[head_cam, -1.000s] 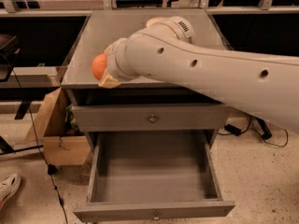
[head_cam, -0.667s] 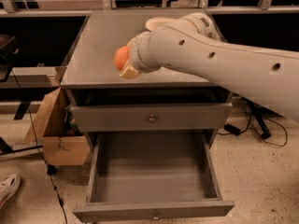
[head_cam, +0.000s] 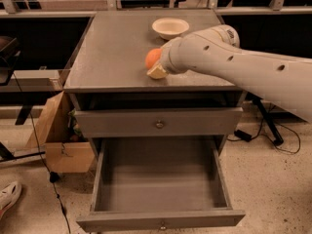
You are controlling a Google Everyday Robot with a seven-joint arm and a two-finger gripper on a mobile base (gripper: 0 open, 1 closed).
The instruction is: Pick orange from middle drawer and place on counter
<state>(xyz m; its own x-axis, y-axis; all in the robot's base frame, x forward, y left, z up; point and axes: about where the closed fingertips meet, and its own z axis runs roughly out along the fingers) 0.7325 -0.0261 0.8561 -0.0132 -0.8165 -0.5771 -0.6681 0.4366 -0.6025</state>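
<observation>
The orange is in my gripper, which is shut on it low over the counter, near the middle of its front half. A cream fingertip shows under the fruit, at or just above the surface; I cannot tell if the orange touches the counter. My cream arm reaches in from the right and hides most of the gripper. The middle drawer is pulled fully open below and its inside is bare.
A cream bowl stands at the back of the counter, behind my gripper. The upper drawer front is closed. A cardboard box stands left of the cabinet, a shoe lies at the lower left, and cables run on the floor at right.
My arm has carried the orange right and farther back over the counter, and lower toward its surface. The bowl, hidden behind the arm before, now shows.
</observation>
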